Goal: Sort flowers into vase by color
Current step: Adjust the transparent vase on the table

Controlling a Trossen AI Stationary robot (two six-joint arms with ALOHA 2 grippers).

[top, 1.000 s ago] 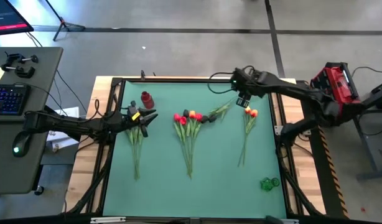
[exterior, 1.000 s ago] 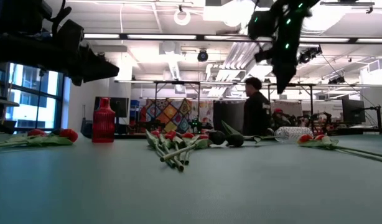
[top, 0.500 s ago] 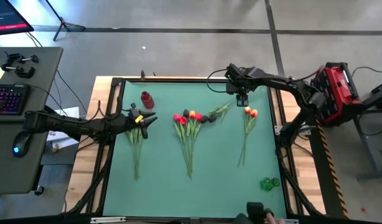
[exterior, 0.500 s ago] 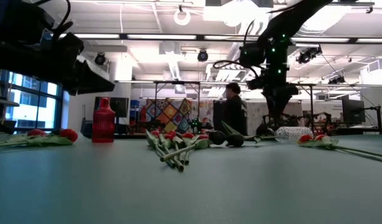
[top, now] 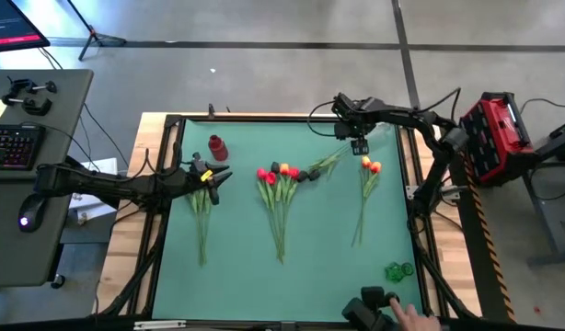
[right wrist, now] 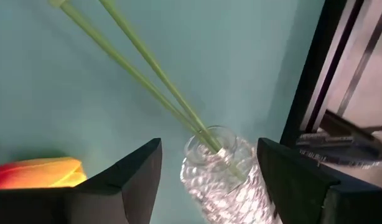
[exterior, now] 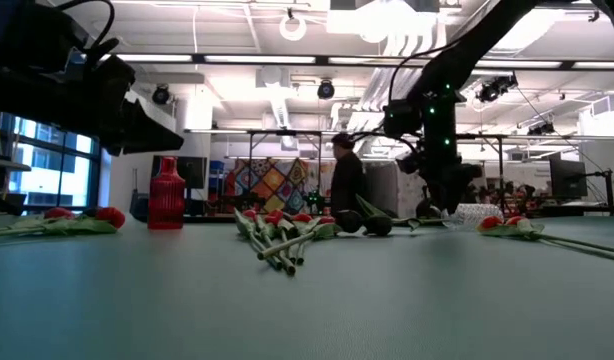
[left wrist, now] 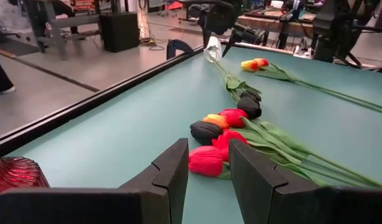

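Open right claw (right wrist: 206, 180) over clear vase (right wrist: 219, 177) w/ stems (right wrist: 141, 68).

We see a desk (top: 310, 248) with a teal-green top inside a dark frame and a pale wooden border. A red vase (top: 216, 146) stands upright near the far left corner. Beside it, at the left, a few flowers (top: 201, 216) lie flat, stems toward the near edge. In the middle lies a larger bunch (top: 279, 198) with red, orange and near-black heads. Further right lie two orange-headed tulips (top: 366, 188). A clear glass vase (right wrist: 219, 180) lies on its side near the far edge, two green stems in its mouth. A green vase (top: 398, 271) lies near the right front corner.
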